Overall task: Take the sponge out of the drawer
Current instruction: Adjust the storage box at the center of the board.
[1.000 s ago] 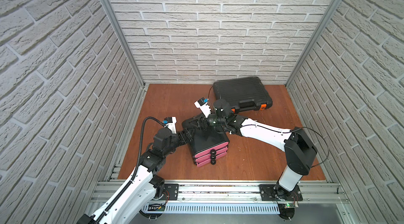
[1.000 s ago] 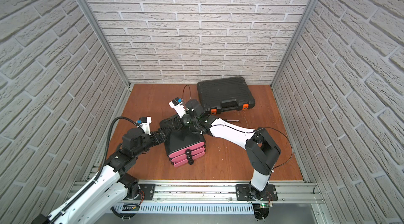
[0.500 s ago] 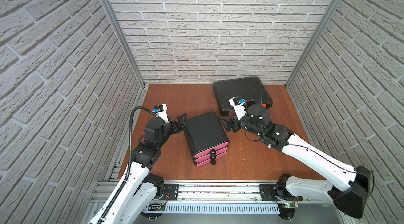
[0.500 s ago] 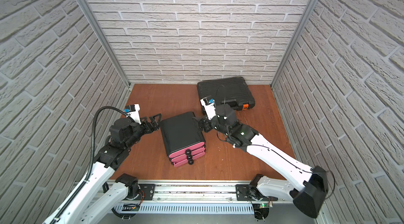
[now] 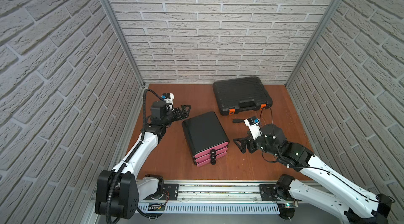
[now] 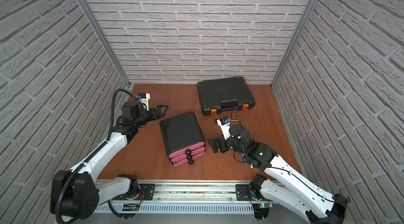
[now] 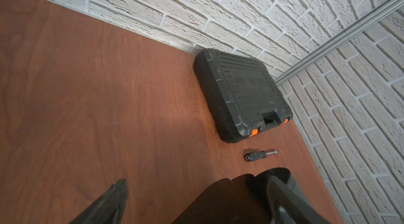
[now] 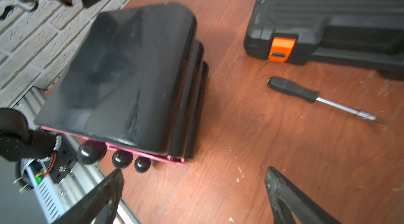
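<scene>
A black drawer unit with three pink drawer fronts and black knobs stands mid-table, all drawers pushed in. The sponge is hidden. My left gripper is open and empty just off the unit's back left corner, not touching it. In the left wrist view the left gripper spreads over bare wood and the unit's dark corner. My right gripper is open and empty, raised beside the unit's right front corner. In the right wrist view the right gripper frames bare table next to the knobs.
A shut black tool case with orange latches lies at the back right. A black-handled screwdriver lies between the case and the right arm. Brick walls close in three sides; a metal rail runs along the front.
Both arms have pulled away from the top of the drawer unit, the left to its back left, the right round to its right front. The right gripper has opened.
</scene>
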Robot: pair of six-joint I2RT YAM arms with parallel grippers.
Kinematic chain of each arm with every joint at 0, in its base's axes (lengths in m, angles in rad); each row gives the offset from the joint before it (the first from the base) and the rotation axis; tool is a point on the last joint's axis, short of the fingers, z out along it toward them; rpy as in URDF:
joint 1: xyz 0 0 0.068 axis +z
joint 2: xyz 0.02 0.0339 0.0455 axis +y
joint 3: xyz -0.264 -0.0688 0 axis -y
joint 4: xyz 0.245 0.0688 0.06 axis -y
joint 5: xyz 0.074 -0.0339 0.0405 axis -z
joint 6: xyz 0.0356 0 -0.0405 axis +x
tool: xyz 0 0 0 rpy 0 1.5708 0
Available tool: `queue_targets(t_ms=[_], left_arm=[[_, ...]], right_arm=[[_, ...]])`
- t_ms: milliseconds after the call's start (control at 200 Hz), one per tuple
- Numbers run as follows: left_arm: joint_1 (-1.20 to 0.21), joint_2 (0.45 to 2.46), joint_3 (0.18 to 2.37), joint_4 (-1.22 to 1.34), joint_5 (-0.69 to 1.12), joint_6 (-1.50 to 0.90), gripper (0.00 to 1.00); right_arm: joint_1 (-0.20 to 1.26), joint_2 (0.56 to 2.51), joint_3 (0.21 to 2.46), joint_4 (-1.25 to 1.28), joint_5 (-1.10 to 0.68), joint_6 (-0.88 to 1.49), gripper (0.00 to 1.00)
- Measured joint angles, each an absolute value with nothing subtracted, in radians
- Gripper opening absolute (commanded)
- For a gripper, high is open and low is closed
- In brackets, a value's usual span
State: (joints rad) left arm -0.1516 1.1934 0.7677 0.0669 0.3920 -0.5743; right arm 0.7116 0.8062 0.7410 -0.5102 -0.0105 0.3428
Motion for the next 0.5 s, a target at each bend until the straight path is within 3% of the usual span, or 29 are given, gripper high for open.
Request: queue_targets(t_ms=[500], left_arm=[[-0.139, 1.296, 0.786, 0.105, 0.497, -0.557, 0.98]], right_arm=[[0.719, 1.100, 0.738, -0.430, -0.104, 0.348, 1.00]])
